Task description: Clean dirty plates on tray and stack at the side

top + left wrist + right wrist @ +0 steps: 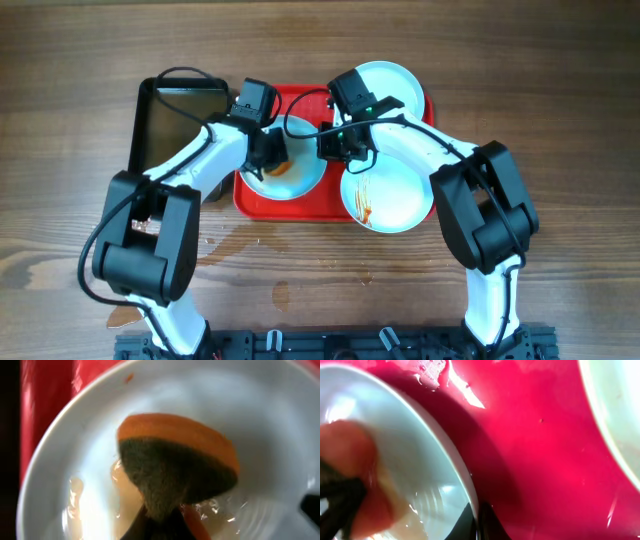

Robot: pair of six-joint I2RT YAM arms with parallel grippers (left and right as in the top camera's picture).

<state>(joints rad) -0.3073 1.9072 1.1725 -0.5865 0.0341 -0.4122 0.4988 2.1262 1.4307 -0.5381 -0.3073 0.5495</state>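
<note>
Plates numbered three in the overhead view, all on the red tray [290,207]. The left gripper [268,155] was closed on a sponge [280,167] and pressed it down into the wet plate [303,180] directly beneath it. The right gripper [338,150] sat at that same plate's rim. Below the right arm lay the streaked plate [395,195], marked with reddish sauce and overhanging the tray's edge. The far plate [395,80] lay beyond that arm's wrist. A black pan [180,115] holding dark liquid stood on the table [560,80], just outside the left arm.

From the left wrist, the sponge [175,465] showed an orange layer over a dark scouring face. It was pinched from below by the fingers, and cloudy brownish water pooled under it in the wet plate [260,420].

From the right wrist, the right gripper [477,522] was clamped across the rim of the wet plate [420,460], one finger inside and one outside. Wet red tray [535,450] lay ahead of it, and another plate's edge curved in at the far right; which plate, I could not tell.
</note>
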